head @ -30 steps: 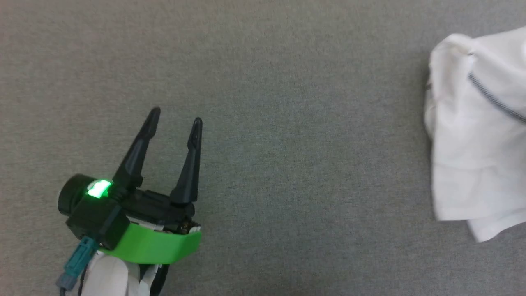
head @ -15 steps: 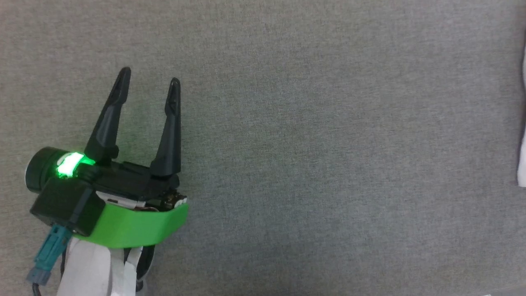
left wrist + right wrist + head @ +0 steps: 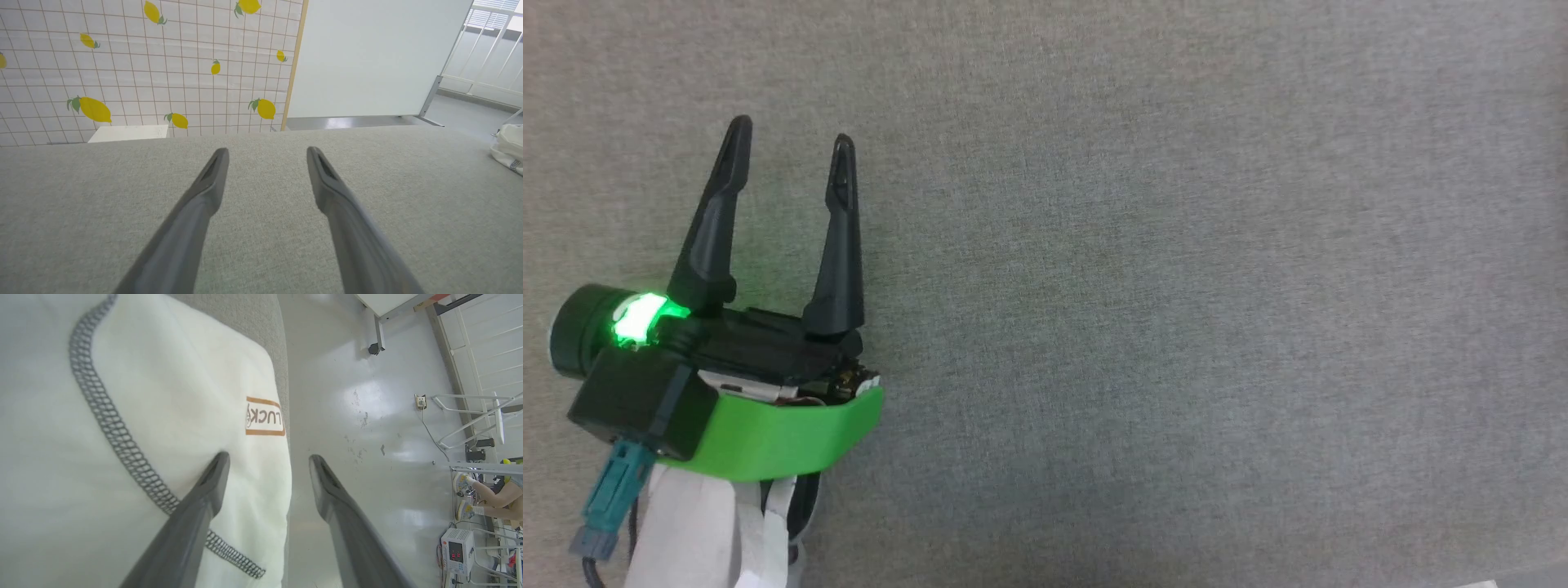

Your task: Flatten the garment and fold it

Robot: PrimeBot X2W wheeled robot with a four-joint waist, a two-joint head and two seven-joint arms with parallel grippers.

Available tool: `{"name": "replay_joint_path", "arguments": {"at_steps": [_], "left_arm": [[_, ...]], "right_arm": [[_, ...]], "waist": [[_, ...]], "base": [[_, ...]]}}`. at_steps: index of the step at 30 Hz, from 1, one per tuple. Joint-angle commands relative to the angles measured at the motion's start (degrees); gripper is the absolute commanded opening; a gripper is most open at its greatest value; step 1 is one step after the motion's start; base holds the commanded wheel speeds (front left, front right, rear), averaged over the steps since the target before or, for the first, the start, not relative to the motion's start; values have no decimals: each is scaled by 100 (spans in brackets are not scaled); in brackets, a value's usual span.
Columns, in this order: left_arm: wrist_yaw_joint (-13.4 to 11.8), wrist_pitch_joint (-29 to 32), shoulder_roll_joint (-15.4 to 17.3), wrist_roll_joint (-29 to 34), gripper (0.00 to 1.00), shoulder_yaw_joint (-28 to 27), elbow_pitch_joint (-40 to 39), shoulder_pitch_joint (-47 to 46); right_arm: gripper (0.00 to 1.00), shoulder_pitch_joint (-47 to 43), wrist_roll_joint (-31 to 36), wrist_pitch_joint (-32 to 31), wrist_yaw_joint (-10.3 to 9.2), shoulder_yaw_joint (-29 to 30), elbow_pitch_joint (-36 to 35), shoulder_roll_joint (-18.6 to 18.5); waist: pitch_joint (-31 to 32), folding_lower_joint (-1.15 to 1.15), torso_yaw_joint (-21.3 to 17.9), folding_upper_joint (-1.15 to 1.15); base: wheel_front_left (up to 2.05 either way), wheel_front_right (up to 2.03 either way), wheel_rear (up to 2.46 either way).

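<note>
At your left, the left gripper (image 3: 791, 132) hovers over the grey cloth-covered surface (image 3: 1176, 286), its two dark fingers spread wide with nothing between them. In its wrist view you see a lemon-print wall (image 3: 143, 61) and a white box (image 3: 128, 133) beyond the surface's far edge, and the garment (image 3: 508, 147) bunched at the far right. At your right, the right gripper (image 3: 268, 457) stands wide above the garment, gripping nothing. One finger overlies the white cloth near the "Lucky" patch (image 3: 264, 416); the other overlies the glossy floor (image 3: 367, 416).
</note>
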State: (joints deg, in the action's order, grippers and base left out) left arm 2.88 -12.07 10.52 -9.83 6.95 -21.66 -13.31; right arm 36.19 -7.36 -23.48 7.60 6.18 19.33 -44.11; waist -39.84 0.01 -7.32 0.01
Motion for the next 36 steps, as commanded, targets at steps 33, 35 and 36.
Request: {"name": "replay_joint_path", "arguments": {"at_steps": [33, 35, 36], "left_arm": [[-237, -291, -446, -332, 100, -105, 1474, 1866], [-214, -292, -462, -280, 100, -69, 1560, 1927], [-210, -292, -466, -228, 100, -48, 1614, 1961]], "right_arm": [[100, -3732, 633, 1581, -11, -115, -3553, 3638], [100, -3934, 729, 1696, -11, -199, -3492, 3759], [100, -4022, 773, 1788, -11, -200, -3448, 3826]], "waist": [[3475, -1, 670, -1], [3552, -1, 683, -1], [3587, -1, 687, -1]], "base": [[0, 0, 0], [0, 0, 0], [0, 0, 0]]}}
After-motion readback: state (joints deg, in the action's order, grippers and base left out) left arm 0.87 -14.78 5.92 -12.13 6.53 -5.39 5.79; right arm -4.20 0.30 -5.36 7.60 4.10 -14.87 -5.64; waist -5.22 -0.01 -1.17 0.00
